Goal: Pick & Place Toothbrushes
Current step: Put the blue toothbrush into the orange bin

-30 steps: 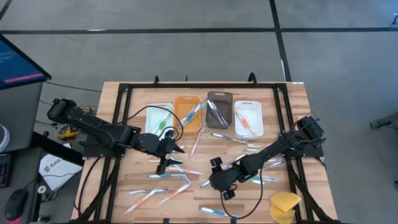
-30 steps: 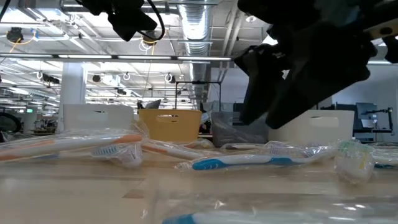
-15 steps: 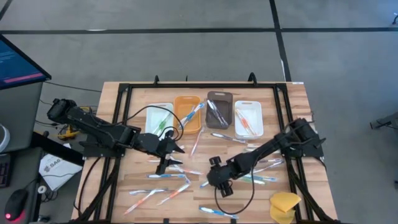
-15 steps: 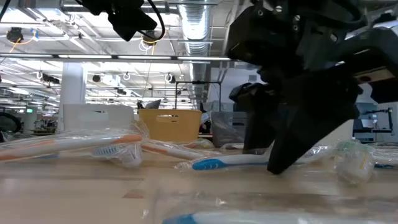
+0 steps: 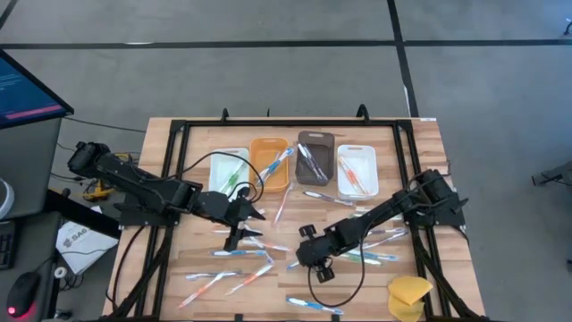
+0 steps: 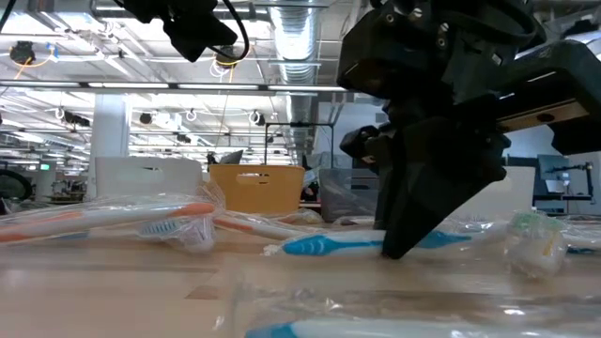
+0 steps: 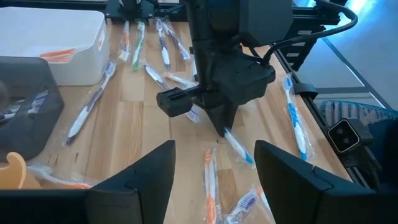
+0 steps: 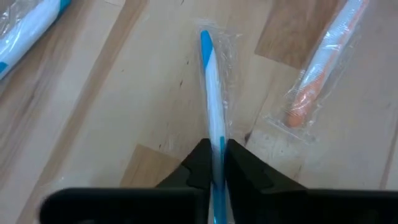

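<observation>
My right end effector [image 8: 213,163] is clenched on a blue-and-white toothbrush [image 8: 212,109] lying in its clear wrapper on the bench [image 5: 277,282], near the front middle. Farther back, my left end effector [image 5: 253,214] hangs released before the bins [image 5: 268,163].

Four small bins [image 5: 268,161] and a yellow sponge [image 5: 409,296] occupy the wooden table [image 5: 420,134].

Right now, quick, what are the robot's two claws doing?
Left gripper: open, holding nothing, waiting above the table.
Right gripper: closed on a blue-and-white toothbrush in its clear wrapper, down at the tabletop.
</observation>
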{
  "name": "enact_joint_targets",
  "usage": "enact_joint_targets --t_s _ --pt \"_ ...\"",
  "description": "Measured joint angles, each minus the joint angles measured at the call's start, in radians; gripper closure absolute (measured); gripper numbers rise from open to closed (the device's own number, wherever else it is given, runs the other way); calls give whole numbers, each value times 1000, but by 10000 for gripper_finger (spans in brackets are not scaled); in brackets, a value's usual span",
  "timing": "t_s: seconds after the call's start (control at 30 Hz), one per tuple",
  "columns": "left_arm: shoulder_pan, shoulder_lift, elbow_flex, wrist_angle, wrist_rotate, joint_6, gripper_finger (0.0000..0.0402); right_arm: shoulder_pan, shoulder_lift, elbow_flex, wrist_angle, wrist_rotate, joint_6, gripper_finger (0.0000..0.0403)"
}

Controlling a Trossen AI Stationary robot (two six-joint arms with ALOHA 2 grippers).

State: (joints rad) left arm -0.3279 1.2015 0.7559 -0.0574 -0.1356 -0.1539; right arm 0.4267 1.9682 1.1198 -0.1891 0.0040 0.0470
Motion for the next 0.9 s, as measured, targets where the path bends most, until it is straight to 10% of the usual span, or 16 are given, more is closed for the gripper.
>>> enact_joint_targets --t_s 0.37,0.9 --pt "0 0 0 51 21 0 188 16 -37 -3 -6 73 -11 390" --pt "0 0 0 77 39 78 188 253 -208 158 -238 610 159 390"
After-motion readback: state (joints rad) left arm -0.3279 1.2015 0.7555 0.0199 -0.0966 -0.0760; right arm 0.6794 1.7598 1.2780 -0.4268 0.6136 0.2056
